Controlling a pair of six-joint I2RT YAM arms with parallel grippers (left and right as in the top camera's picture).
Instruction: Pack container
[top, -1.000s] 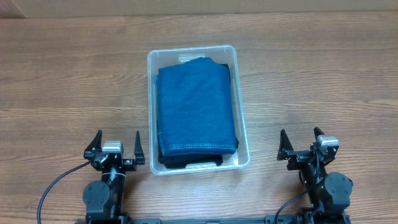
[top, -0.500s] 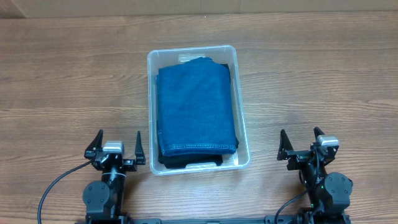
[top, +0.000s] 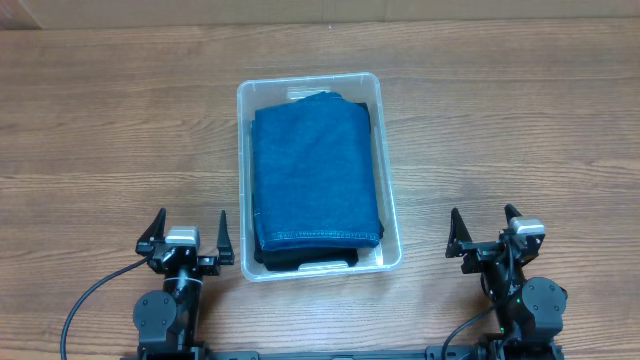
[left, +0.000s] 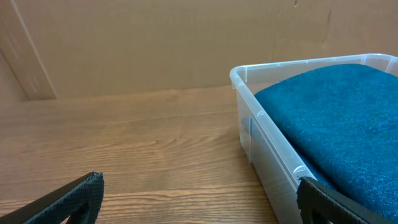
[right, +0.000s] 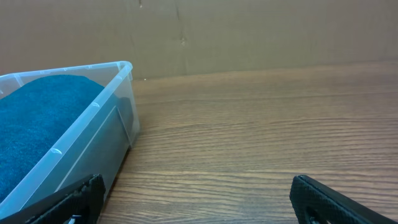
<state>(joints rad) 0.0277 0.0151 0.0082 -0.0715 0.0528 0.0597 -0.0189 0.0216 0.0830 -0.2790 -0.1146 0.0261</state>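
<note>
I see the container (top: 243, 170) mid-table, a blue folded cloth (top: 315, 175) lying flat on a dark cloth (top: 300, 263) and filling it. My left gripper (top: 190, 216) and right gripper (top: 481, 214) sit spread wide and empty beside its near end, clear of the load, so packing looks finished.

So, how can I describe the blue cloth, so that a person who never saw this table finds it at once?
On the wooden table, look for the clear bin in the middle. The blue cloth lies folded inside it, on top, and covers most of the bin. Unlike the black cloth showing beneath it at the near end, it is blue, with a stitched hem.
</note>
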